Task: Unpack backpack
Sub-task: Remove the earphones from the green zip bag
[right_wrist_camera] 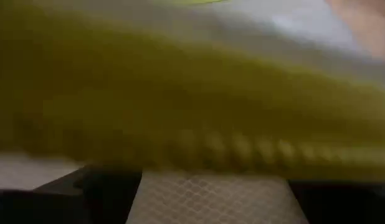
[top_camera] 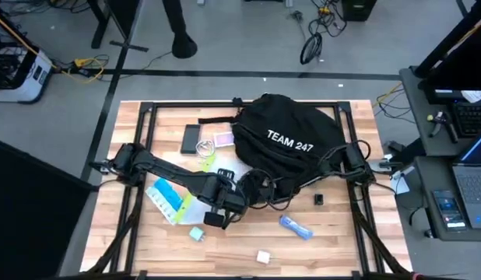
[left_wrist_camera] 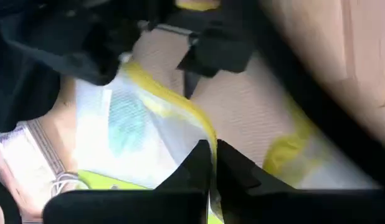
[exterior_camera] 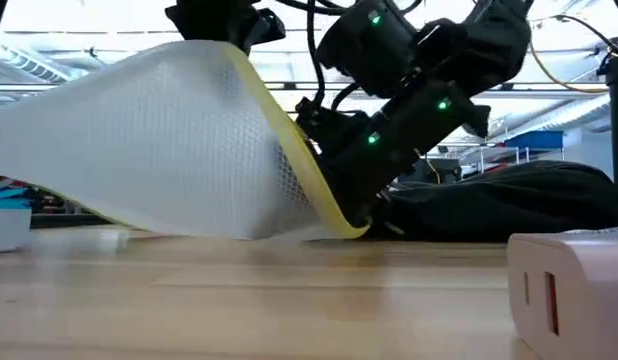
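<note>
1. My left gripper [left_wrist_camera: 212,155] is pinched narrow on the mesh pouch [top_camera: 169,202], near its yellow trim, just in front of the backpack [top_camera: 291,144].
2. The backpack sits at the middle of the table's [top_camera: 342,241] far half, lettering up, with its front edge beside both my wrists.
3. My right gripper [top_camera: 256,187] reaches in from the right and is pressed close against the same pouch. Its wrist view is filled with yellow trim and mesh, so I cannot tell how its fingers stand.
4. The low view shows the pouch lifted at the gripped end and tilted, with its other end down on the wood.
5. Risk: the mesh is thin and slack. With such a narrow pinch, I judge it could slip from my left fingers if I swing it quickly.
6. Risk: if both grippers hold the pouch and move apart, the mesh or trim could tear, or one hold could snap loose.
7. Risk: straps [top_camera: 272,194] lie curled right by my wrists. A snag there could drag the backpack along.
8. Risk: the trailing end could sweep the teal box [top_camera: 197,233] on the near side, or knock the phone [top_camera: 191,138] and cable [top_camera: 203,148] behind it.
</note>
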`<state>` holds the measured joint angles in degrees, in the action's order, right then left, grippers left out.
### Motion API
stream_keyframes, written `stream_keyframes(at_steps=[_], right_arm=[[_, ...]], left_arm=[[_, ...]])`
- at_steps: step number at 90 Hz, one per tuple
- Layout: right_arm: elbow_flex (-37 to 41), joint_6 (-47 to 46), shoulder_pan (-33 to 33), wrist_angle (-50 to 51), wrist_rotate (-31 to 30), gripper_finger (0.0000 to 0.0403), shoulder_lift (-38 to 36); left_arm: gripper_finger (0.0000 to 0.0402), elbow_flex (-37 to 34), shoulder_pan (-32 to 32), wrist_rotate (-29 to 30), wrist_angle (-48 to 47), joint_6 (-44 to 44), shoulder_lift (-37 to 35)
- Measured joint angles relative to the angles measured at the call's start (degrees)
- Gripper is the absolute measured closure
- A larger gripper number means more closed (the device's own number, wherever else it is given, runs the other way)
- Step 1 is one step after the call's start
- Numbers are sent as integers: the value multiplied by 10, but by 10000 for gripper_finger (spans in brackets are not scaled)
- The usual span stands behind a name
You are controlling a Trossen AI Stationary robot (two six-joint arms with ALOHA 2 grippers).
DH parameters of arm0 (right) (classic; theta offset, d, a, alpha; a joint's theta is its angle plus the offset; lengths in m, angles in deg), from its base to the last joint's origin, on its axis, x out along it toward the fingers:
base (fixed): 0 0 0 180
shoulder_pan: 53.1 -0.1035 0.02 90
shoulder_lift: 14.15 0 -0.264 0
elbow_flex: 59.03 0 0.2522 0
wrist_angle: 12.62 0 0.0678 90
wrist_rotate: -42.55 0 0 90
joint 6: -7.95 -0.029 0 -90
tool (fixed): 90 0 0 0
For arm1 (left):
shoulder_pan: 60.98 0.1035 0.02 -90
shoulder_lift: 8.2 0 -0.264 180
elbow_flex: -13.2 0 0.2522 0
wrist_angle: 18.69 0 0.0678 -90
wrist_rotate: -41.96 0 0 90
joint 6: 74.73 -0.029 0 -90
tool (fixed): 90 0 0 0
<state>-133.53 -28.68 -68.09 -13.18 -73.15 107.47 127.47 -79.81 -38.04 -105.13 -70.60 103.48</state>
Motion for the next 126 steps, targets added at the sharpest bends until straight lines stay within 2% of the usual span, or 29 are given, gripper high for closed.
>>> stream_keyframes(at_steps=[25, 38, 50, 58, 66, 73, 82, 94, 103, 114, 126], right_arm=[[1, -29, -24, -2, 3, 51, 0], [-4, -29, -28, 3, 4, 51, 0], [-13, -23, -28, 7, 9, 51, 1], [-17, -21, -28, 8, 13, 51, 2], [-18, -21, -28, 8, 10, 51, 2], [-18, -20, -28, 8, 8, 51, 2], [-18, -18, -28, 9, 7, 51, 2], [-18, -13, -28, 10, 7, 51, 2], [-18, -5, -31, 10, 3, 51, 3], [-18, 8, -35, 10, -3, 51, 3], [-18, 19, -36, 16, 0, 51, -2]], left_arm=[[402, 15, 1, -1, 33, 0, 0], [397, 14, 10, -54, 53, -2, 0], [359, 14, 26, -95, 48, -8, 0], [323, 31, 34, -99, 6, -15, 1], [290, 62, 38, -79, -49, -9, 1], [273, 92, 38, -29, -96, 18, 1], [268, 136, 35, 27, -131, 34, 1], [268, 168, 33, 37, -140, 30, -6], [268, 150, 39, 37, -154, 23, -13], [268, 95, 58, 34, -145, -3, -14], [268, -24, 77, -39, -34, -35, -14]])
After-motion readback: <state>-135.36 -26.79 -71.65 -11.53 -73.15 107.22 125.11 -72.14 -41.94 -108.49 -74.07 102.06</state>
